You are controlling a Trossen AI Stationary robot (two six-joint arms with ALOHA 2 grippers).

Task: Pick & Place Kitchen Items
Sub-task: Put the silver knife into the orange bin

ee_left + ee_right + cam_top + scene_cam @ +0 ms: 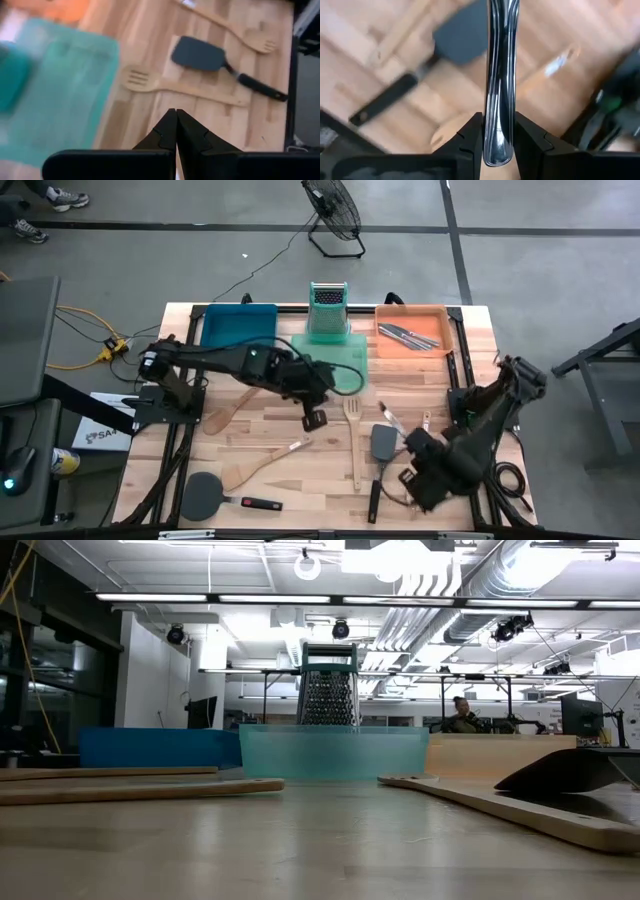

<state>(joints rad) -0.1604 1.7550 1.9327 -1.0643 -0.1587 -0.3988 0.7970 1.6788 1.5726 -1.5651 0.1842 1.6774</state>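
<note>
My right gripper (pixel 410 470) is over the table's near right part, shut on a silver metal utensil (pixel 500 75) that shows its broad face; knife or fork, I cannot tell. My left gripper (pixel 314 420) hangs shut and empty over the table's middle, just near of the green tray (pixel 330 360). Flat on the table lie a slotted wooden spatula (pixel 353 440), a black spatula (pixel 383 445), wooden spoons (pixel 225 412), and a red-tipped black spatula (pixel 215 495). Neither gripper shows in the low view. My right gripper pinches the silver utensil's handle (pixel 498 135) between its two fingers, by the handle's narrow edges near its rounded end. The fingers point steeply down and the utensil lies across them, sticking out to one side. It is lifted clear of the table.
At the far edge stand a blue tray (pixel 238 325), a metal box grater (pixel 327 310) behind the green tray, and an orange tray (pixel 410 335) with silver cutlery in it.
</note>
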